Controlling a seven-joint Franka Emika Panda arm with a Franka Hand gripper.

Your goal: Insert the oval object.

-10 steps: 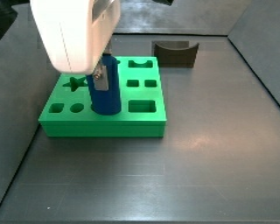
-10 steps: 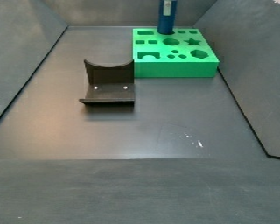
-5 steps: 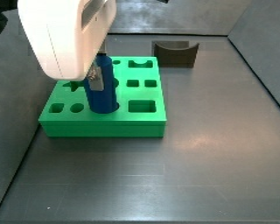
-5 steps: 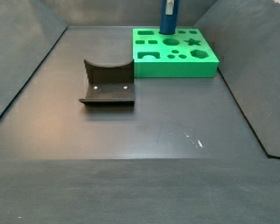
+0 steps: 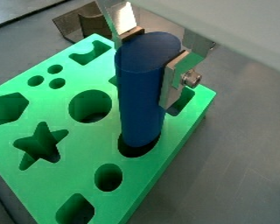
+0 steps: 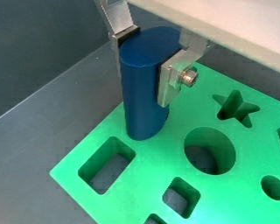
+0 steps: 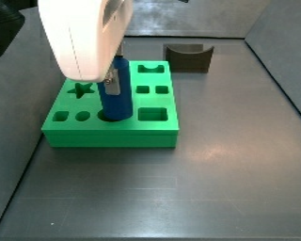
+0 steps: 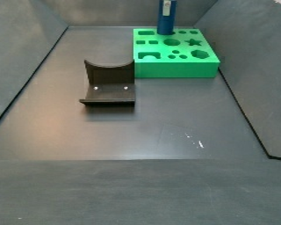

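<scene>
The oval object is a tall blue peg [image 5: 145,96], upright between the fingers of my gripper [image 5: 152,57]. The gripper is shut on its upper part. The peg's lower end is over the edge of a hole of the green block [image 5: 166,168], with a dark crescent of the hole showing beside it. In a wrist view the peg [image 6: 143,87] stands near the edge of the block [image 6: 149,162], gripper [image 6: 150,54] clamped on it. In a side view the gripper [image 7: 112,80] holds the peg [image 7: 114,94] over the block [image 7: 116,136]. The peg [image 8: 165,19] also shows at the far block [image 8: 178,68].
A dark olive block with a curved notch [image 7: 188,56] lies on the floor apart from the green block; it also shows in a side view [image 8: 108,83]. The green block has star, round and rectangular holes. Walls enclose the grey floor.
The gripper with the peg has shifted slightly sideways over the block.
</scene>
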